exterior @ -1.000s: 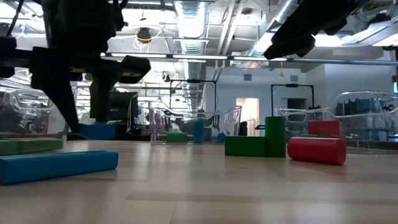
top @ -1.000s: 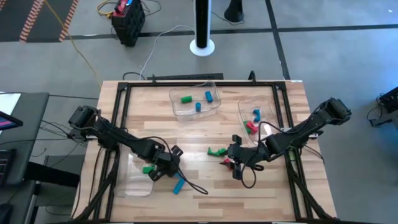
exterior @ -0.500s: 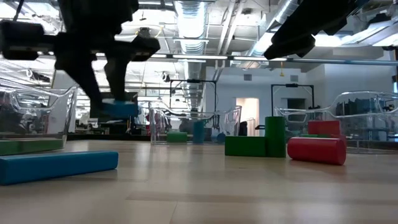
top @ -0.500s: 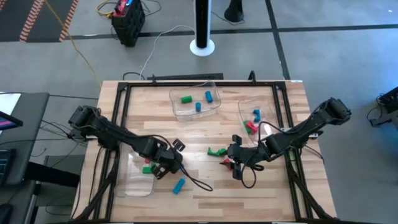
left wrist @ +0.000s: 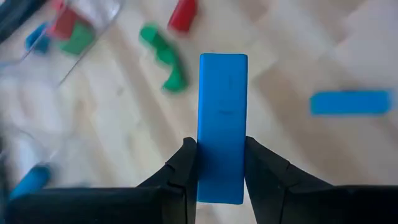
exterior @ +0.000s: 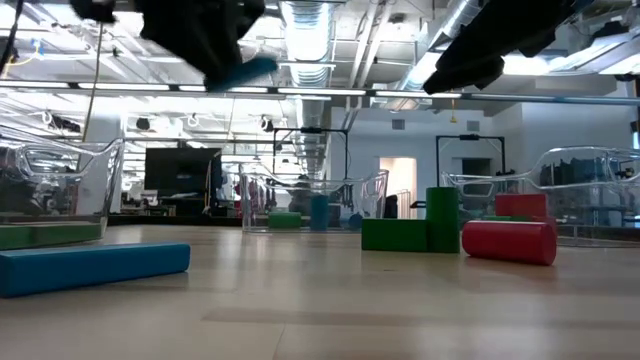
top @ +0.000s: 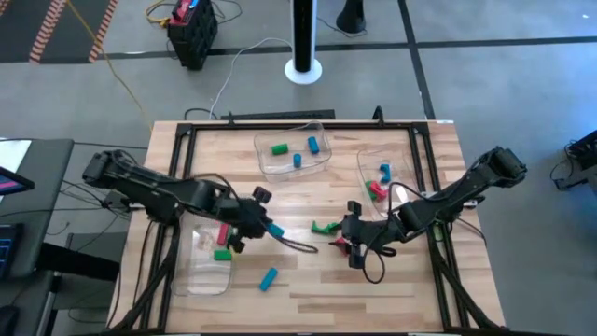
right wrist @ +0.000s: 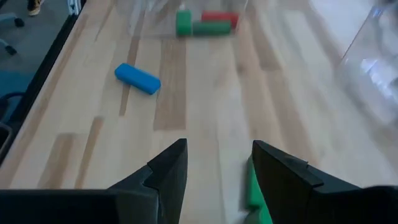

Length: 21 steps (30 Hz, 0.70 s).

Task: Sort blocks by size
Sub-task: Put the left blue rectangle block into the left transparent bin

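My left gripper [top: 265, 227] is above the table's middle, shut on a blue bar [left wrist: 222, 124], which also shows high up in the low view [exterior: 243, 71]. My right gripper [top: 347, 245] is open and well above the table right of centre, with nothing between its fingers [right wrist: 214, 174]. A green block [right wrist: 252, 186] lies below one of its fingers. Green blocks [top: 324, 227] and a red cylinder [exterior: 508, 242] lie on the wood near it. A second blue bar [top: 269, 277] lies flat near the front edge. My left gripper pinches the blue bar between its two fingers by its two long sides [left wrist: 202, 163], near one end. The rest of the bar sticks out forward past the fingertips, along the fingers. The bar is lifted clear of the table.
A clear tray [top: 317, 166] at the back holds green and blue blocks. Another clear tray [top: 364, 168] at the right holds blue and red blocks. A third clear tray [top: 198, 275] at the front left holds a red and a green block.
My left gripper has gone up and toward the table's right and far edges, carrying the blue bar. The bar was low at the table by the left tray and now hangs well clear of it.
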### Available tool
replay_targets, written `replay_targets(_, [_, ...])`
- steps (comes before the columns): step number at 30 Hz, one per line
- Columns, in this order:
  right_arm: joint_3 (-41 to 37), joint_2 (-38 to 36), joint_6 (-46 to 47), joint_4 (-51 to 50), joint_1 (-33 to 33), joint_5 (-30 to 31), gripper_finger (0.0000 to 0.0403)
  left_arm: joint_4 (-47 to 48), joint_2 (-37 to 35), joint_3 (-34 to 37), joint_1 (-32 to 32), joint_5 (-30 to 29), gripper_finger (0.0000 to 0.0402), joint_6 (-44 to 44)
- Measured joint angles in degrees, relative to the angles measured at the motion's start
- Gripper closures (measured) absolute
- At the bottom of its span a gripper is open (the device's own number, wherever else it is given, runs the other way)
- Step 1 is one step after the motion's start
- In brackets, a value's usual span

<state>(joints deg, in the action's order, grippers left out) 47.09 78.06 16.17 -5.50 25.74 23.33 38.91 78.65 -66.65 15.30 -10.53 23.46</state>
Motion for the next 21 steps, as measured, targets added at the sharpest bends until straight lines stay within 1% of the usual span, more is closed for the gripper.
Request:
replay_targets(4, [0.0,0.2,-8.0,6.2,0.0,2.4,0.0195,-1.4,-3.5,0.0,-2.4,11.4,0.0308,-2.2])
replay_targets(7, [0.1,2.1,-17.8,14.6,-0.4,2.8,0.0195,-2.6,-4.5,0.0,-4.1,19.2,0.0308,-3.4])
replay_targets(9, [0.1,4.3,-24.8,21.2,-0.4,2.9,0.0195,-2.9,-4.6,0.0,-5.2,23.2,0.0308,-3.8])
replay_targets(12, [0.3,7.9,-34.9,29.4,-0.7,3.8,0.0195,-3.3,-4.5,0.0,-6.6,26.9,0.0308,-4.7])
replay_targets(14, [1.7,10.2,-40.1,32.3,-0.7,6.8,0.0195,-3.8,-4.5,0.0,-7.6,30.0,0.0308,-5.3])
replay_targets(16, [3.7,12.2,-44.6,33.8,-0.8,8.3,0.0195,-4.0,-4.5,0.0,-8.5,32.8,0.0308,-5.6])
replay_targets(18, [6.2,14.4,-48.7,35.1,-0.8,8.4,0.0195,-4.0,-4.5,0.0,-9.4,34.9,0.0308,-5.8])
replay_targets(21, [10.6,17.7,-54.0,35.1,-0.8,8.4,0.0195,-4.1,-4.5,0.0,-10.4,36.3,0.0308,-5.8])
